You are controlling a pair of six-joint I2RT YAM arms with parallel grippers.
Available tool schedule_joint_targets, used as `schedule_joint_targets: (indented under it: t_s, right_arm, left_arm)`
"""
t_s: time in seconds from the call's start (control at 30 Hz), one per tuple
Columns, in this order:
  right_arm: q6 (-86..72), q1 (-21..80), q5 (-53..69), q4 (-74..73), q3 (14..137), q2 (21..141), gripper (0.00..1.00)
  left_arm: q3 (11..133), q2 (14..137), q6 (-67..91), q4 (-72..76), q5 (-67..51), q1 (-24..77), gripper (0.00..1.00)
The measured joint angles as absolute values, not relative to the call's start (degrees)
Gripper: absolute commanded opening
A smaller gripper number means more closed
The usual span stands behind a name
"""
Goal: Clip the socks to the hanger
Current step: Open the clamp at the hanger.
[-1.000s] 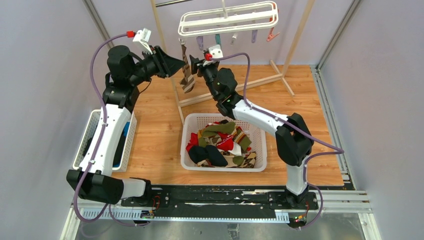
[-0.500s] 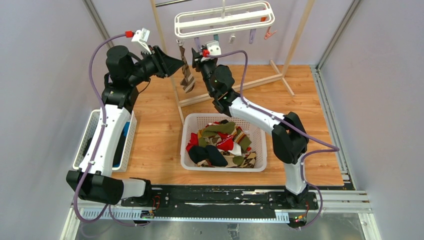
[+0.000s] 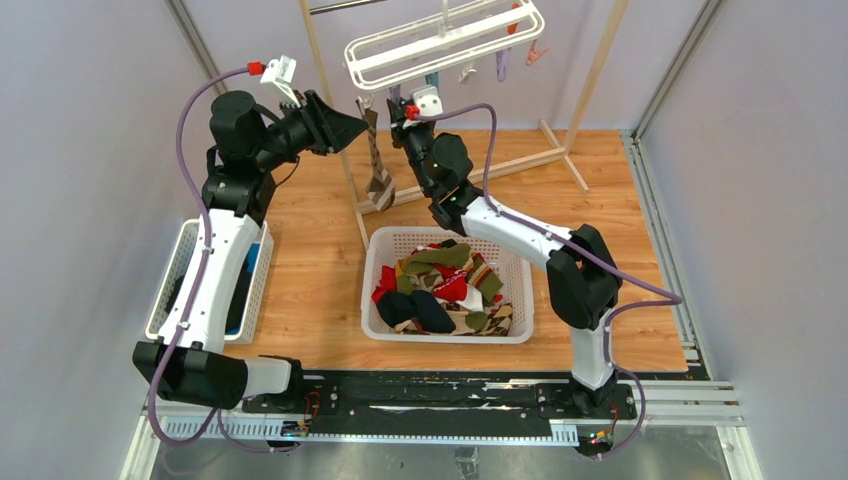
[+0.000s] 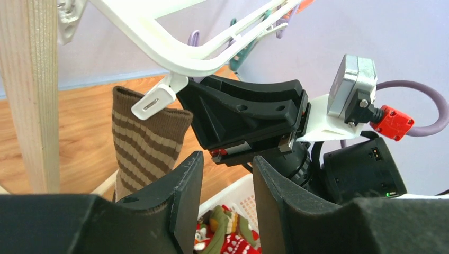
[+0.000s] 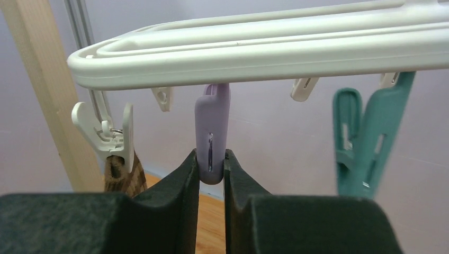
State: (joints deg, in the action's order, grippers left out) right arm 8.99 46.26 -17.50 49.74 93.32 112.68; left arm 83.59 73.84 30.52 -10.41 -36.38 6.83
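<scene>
A wooden table (image 3: 300, 250) is carrying two robot arms bolted at its near edge. At the far side a tall wooden rack (image 4: 26, 95) is standing, and the white oval hanger (image 5: 265, 55) is hanging from it, tilting with its left end lower. In the middle of the table a white basket (image 3: 445, 335) is holding a heap of socks (image 3: 445, 290) in red, olive, tan and dark colours, and the right arm is reaching up past its far edge. A second basket (image 3: 165, 290) is sitting at the left, partly under the left arm. The right gripper (image 5: 212, 161) is reaching up under the hanger, its jaws closing narrowly on a lilac clip (image 5: 213, 121). Just beside it a white clip (image 4: 153, 100) is gripping the cuff of a brown-and-tan striped sock (image 4: 145, 143), which is dangling close to the rack's upright. A teal clip (image 5: 365, 137) is hanging apart on the other side. The left gripper (image 4: 227, 159) is hovering near the striped sock, jaws parted a little with nothing between them. The sock is partly hiding behind one finger, and the right gripper's black body is filling the space straight ahead.
</scene>
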Motion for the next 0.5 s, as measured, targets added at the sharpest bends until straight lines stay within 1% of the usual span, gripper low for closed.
schedule_joint_targets:
  t_s: [0.13, 0.23, 0.5]
  right_arm:
    - [8.32, 46.24, -14.98, 48.93, 91.15, 110.65, 0.00]
    - [6.79, 46.24, -12.69, 46.48, 90.78, 108.62, 0.00]
    - [1.23, 46.24, -10.70, 36.97, 91.37, 104.49, 0.00]
  left_arm:
    - [83.09, 73.58, 31.79, -9.47, -37.23, 6.83, 0.54]
    - [82.72, 73.45, 33.21, -8.49, -38.22, 6.83, 0.58]
    - [82.59, 73.43, 36.73, -5.78, -40.18, 6.92, 0.61]
